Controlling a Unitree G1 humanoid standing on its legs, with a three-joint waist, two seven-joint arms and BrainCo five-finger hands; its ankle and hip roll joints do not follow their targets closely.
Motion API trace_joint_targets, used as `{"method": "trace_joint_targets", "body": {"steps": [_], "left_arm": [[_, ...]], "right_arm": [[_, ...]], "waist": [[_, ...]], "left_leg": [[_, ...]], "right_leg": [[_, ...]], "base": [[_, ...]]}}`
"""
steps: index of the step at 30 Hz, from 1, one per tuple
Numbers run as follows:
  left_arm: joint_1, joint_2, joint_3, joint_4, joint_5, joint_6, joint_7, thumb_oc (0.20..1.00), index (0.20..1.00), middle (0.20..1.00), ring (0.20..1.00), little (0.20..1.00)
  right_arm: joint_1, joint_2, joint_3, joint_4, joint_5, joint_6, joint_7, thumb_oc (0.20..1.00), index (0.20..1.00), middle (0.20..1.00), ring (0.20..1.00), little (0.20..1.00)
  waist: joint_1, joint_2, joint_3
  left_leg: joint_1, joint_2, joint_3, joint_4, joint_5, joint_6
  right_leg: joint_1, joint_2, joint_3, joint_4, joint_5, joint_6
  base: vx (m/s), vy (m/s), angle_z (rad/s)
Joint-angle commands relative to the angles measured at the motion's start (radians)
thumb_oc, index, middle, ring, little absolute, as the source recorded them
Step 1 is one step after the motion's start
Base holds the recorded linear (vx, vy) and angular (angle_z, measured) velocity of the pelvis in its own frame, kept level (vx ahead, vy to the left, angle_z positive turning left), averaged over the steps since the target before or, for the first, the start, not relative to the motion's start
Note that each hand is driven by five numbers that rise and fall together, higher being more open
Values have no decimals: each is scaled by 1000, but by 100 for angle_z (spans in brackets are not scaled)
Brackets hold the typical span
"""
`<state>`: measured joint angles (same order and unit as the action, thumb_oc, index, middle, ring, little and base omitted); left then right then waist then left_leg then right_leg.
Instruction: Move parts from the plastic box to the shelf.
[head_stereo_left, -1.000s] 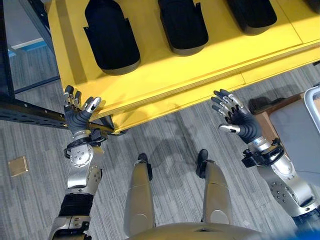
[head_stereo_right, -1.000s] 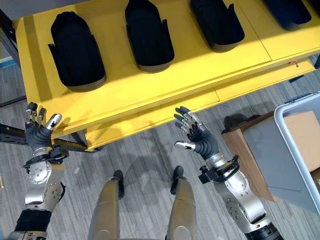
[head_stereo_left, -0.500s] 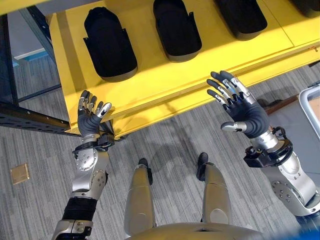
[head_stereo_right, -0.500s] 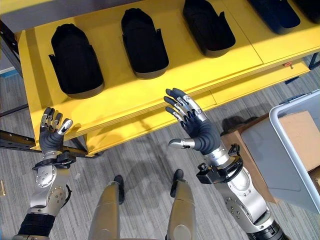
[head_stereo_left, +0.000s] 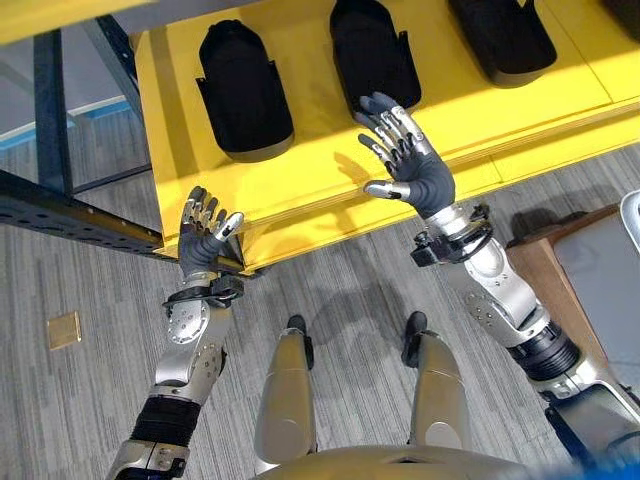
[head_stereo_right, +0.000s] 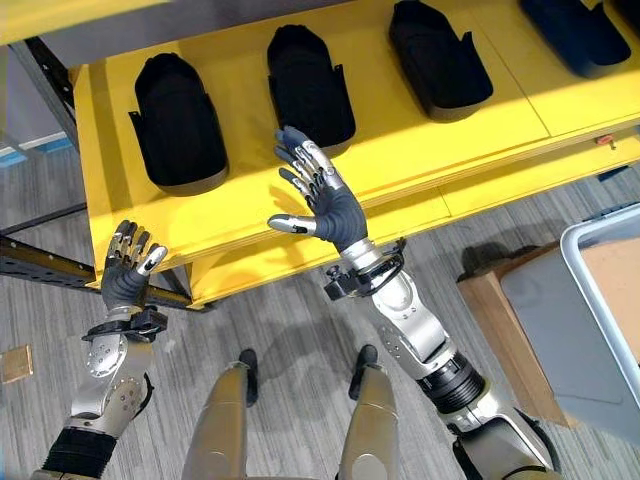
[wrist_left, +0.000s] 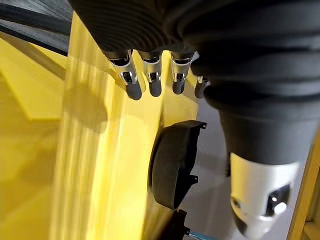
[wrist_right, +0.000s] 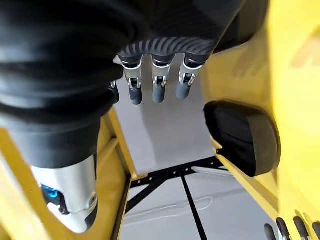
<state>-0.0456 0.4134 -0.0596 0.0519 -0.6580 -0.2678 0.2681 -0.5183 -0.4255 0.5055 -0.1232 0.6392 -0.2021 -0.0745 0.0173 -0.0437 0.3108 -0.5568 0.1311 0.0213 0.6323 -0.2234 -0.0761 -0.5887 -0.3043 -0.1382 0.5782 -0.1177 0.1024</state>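
Black parts (head_stereo_right: 180, 135) are lying in a row on the yellow shelf (head_stereo_right: 400, 150); both the left hand (head_stereo_left: 205, 240) and right hand (head_stereo_left: 405, 165) are hovering with fingers spread, carrying nothing; the plastic box (head_stereo_right: 610, 300) is waiting at the right.

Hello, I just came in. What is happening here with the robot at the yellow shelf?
The robot stands at the yellow shelf, where black parts lie in a row. Both hands are open and hold nothing. The right hand is raised over the shelf's front edge, close to the second black part. The left hand is lifted near the shelf's corner. The grey plastic box is on the robot's right.
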Motion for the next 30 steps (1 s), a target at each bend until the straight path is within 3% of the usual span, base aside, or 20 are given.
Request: {"method": "trace_joint_targets", "body": {"steps": [1, 30], "left_arm": [[21, 48, -19, -65, -5, -34, -5, 1000, 1000, 1000, 1000, 1000], [26, 86, -61, -87, -18, -50, 0, 1000, 1000, 1000, 1000, 1000]], "right_arm": [[-29, 23, -16, -44, -30, -47, -30, 1000, 1000, 1000, 1000, 1000], [-323, 131, 26, 305, -125, -20, -154, 1000, 1000, 1000, 1000, 1000]], "waist": [[3, 1, -52], [63, 21, -32]], "left_leg": [[-24, -54, -15, -17, 37, 65], [-96, -79, -24, 20, 37, 87]], "right_leg": [[36, 0, 0, 51, -27, 1], [-20, -12, -5, 82, -31, -5]], "base": [[13, -13, 6], [2, 2, 2]]}}
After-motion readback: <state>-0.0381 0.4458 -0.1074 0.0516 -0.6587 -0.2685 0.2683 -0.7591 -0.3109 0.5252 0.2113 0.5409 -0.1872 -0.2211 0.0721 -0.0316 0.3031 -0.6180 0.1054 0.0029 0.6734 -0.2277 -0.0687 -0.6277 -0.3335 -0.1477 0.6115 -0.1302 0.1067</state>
